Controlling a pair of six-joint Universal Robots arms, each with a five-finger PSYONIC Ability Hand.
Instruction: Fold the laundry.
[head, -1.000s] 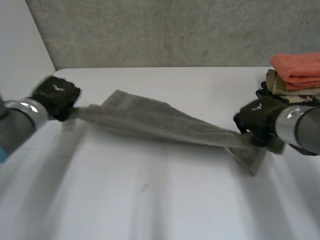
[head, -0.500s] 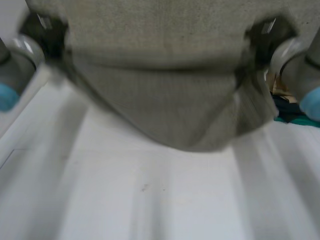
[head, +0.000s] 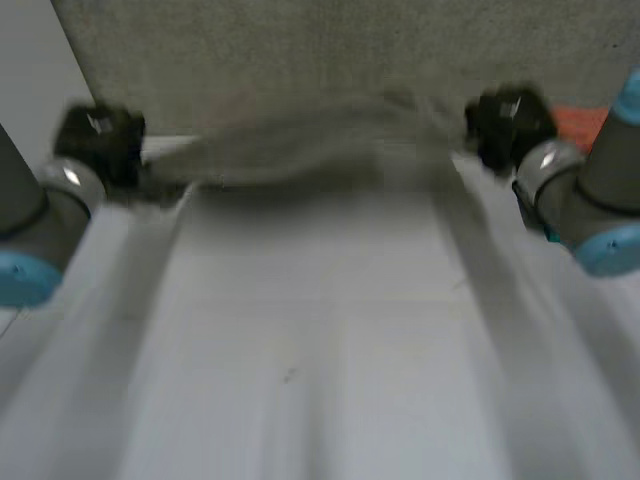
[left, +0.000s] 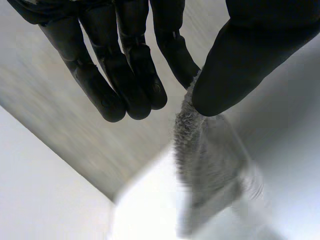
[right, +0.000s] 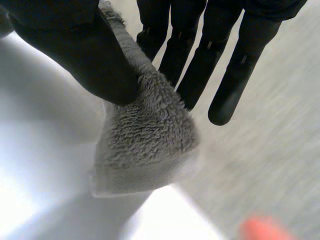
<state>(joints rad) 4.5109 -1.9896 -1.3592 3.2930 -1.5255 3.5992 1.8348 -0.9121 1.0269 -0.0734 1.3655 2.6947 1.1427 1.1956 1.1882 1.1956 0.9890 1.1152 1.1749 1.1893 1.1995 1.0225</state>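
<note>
A grey towel (head: 320, 150) is stretched in the air between my two hands, over the far part of the white table (head: 320, 340). My left hand (head: 100, 140) pinches one corner of the towel (left: 187, 125) between its thumb and a finger. My right hand (head: 510, 125) pinches the opposite corner (right: 145, 145) between its thumb and fingers, and a tuft of terry cloth hangs below the thumb. The towel's middle billows up a little between the two grips.
An orange cloth (head: 582, 125) lies at the table's far right, behind my right arm. A grey wall (head: 320, 50) stands behind the table.
Both hands lifted the towel off the table, spread it wide close to the camera, then swung it out toward the far edge, where it is now stretched nearly flat.
</note>
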